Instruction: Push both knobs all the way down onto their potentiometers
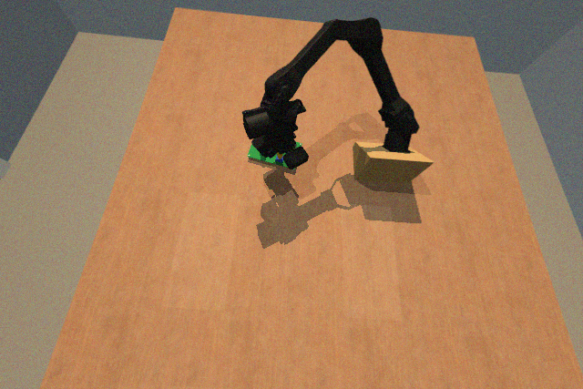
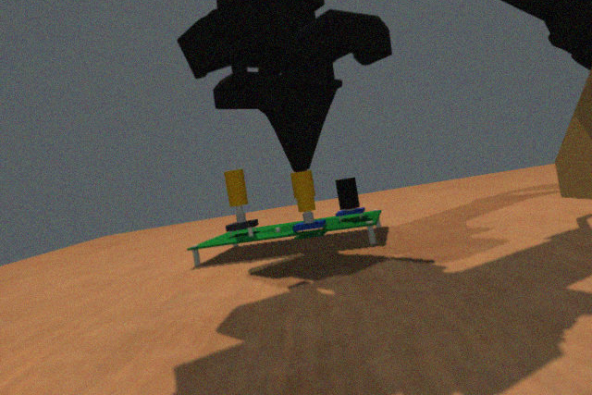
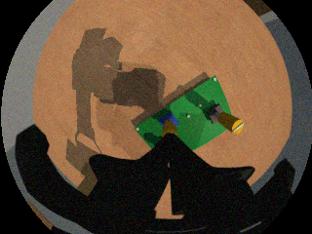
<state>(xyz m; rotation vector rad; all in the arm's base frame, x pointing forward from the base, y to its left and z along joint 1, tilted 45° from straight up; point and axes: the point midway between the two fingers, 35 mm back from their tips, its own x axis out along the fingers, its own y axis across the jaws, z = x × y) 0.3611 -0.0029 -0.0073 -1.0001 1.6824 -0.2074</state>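
A green circuit board (image 2: 215,240) (image 1: 256,153) (image 3: 207,99) stands on short legs on the table. Three knobs stand on it in the exterior view. The left yellow knob (image 2: 235,187) (image 3: 229,123) sits raised, with bare shaft showing above its black potentiometer (image 2: 241,225). The middle yellow knob (image 2: 302,191) (image 3: 170,128) is also raised above its blue potentiometer (image 2: 308,226). The black knob (image 2: 346,192) on the right sits down on its blue base. My gripper (image 2: 300,166) (image 3: 170,136) is shut and empty, its joined tips resting on top of the middle yellow knob.
The arm's tan base block (image 1: 390,167) (image 2: 575,152) stands on the wooden table (image 1: 188,281) right of the board. The arm arches over between them. Dark shadows lie in front of the board.
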